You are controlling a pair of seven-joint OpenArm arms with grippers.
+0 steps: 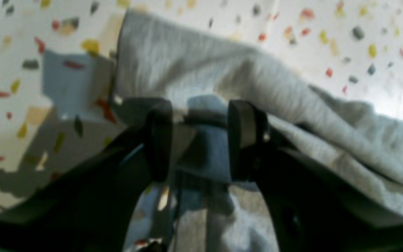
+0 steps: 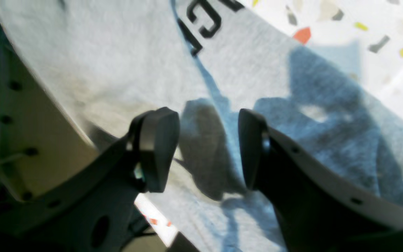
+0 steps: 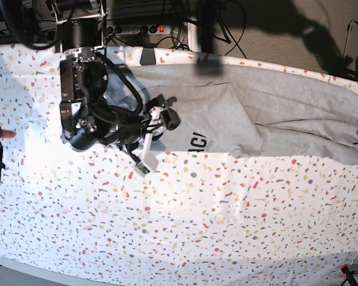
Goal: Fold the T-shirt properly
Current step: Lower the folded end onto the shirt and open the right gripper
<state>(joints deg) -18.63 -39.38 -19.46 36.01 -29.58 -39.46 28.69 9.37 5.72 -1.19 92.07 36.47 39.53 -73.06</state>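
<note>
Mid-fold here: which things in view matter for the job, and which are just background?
Job:
T-shirt, grey, partly folded, black lettering showing
right gripper, open above the shirt
left gripper, open at the shirt's edge

Background:
speckled table cover
power strip and cables behind the table

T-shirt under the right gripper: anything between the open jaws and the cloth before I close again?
Nothing visible. The right gripper is open directly over the grey T-shirt, with only its own shadow on the cloth between the jaws. It is not touching the fabric.
</note>
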